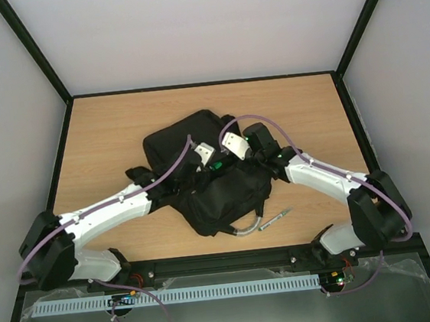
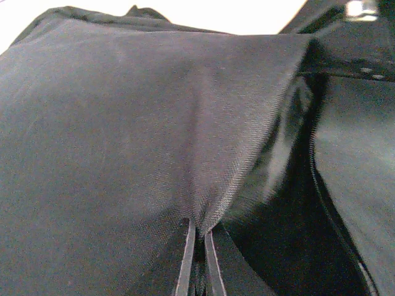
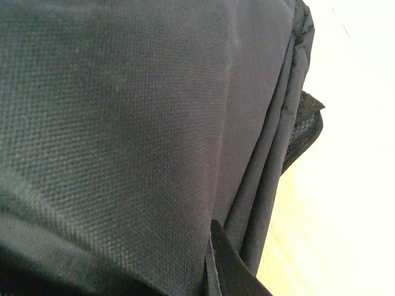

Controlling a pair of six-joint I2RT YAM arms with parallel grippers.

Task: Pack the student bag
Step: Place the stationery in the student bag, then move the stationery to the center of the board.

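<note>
The student bag [image 1: 202, 181], a big black fabric backpack, lies in the middle of the table, and its grey loop handle [image 1: 245, 229] points toward the arms. My left gripper [image 1: 200, 159] comes onto it from the left. In the left wrist view that left gripper [image 2: 199, 227] is shut on a raised fold of the bag's fabric [image 2: 154, 123], with the dark bag opening [image 2: 290, 234] to the right. My right gripper [image 1: 236, 149] comes in from the right. Bag cloth [image 3: 123, 123] covers the left and middle of the right wrist view, where the right gripper [image 3: 210, 239] pinches it. One fingertip [image 3: 223, 259] shows and the other is hidden behind the cloth.
A pen [image 1: 275, 218] lies on the wooden table [image 1: 104, 134] just right of the loop handle, near the front edge. Black frame posts and white walls enclose the table on three sides.
</note>
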